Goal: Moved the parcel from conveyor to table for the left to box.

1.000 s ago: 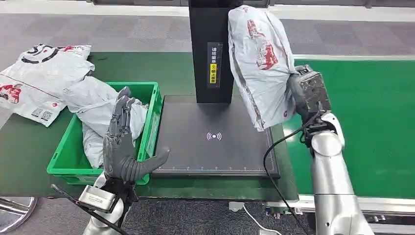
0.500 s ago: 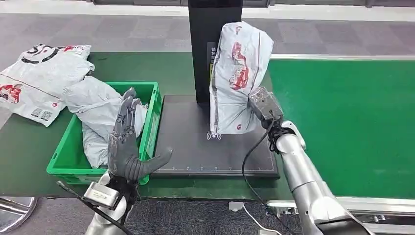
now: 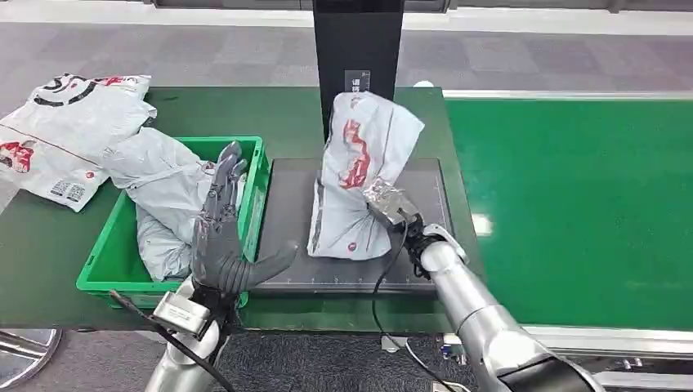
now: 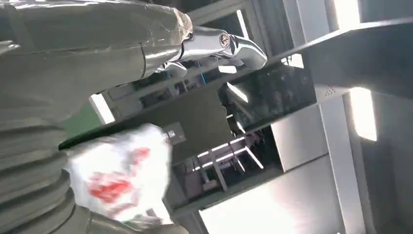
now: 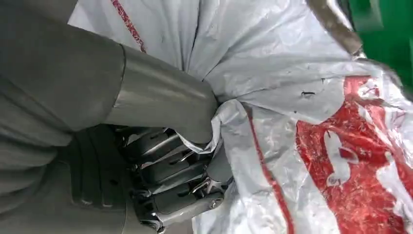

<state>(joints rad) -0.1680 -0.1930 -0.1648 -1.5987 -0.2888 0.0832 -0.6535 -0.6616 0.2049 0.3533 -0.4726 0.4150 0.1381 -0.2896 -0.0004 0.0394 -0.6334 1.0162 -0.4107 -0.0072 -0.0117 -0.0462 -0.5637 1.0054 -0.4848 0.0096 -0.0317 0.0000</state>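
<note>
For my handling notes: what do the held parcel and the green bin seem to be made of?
The parcel: thin grey-white plastic film, probably a poly mailer; it creases and bunches where the right hand grips it. The green bin: rigid moulded plastic, judging by its straight walls and slight sheen.

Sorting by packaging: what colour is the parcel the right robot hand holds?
Light grey with red print, clearest in the right wrist view: parcel, right robot hand.
</note>
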